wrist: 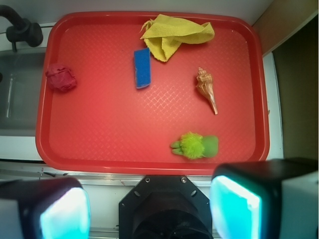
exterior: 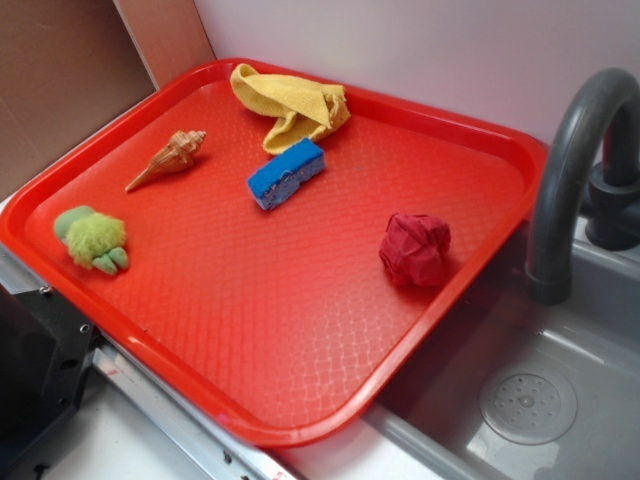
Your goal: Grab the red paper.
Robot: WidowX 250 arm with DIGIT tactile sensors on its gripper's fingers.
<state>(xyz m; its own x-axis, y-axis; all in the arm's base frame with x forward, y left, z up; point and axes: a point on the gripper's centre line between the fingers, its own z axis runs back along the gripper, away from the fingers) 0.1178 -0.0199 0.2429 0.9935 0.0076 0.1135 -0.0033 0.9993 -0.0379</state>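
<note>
Sitting near the sink-side rim of the big bright red plastic tray (exterior: 150,345), the crumpled dark crimson ball of red paper (exterior: 415,249) looks light, soft and springy, best pinched across its middle so the creases compress. Well apart from it lie a blue rectangular sponge (exterior: 286,173), a rumpled yellow cloth (exterior: 291,105), a tan spiral seashell (exterior: 167,160) and a fuzzy green toy (exterior: 93,238). The hand (wrist: 149,211) hovers off the tray's near edge, wide open and empty.

red paper (exterior: 415,249): creased, matt | tray (exterior: 300,330): glossy textured plastic | cloth (exterior: 292,103): woven
</note>
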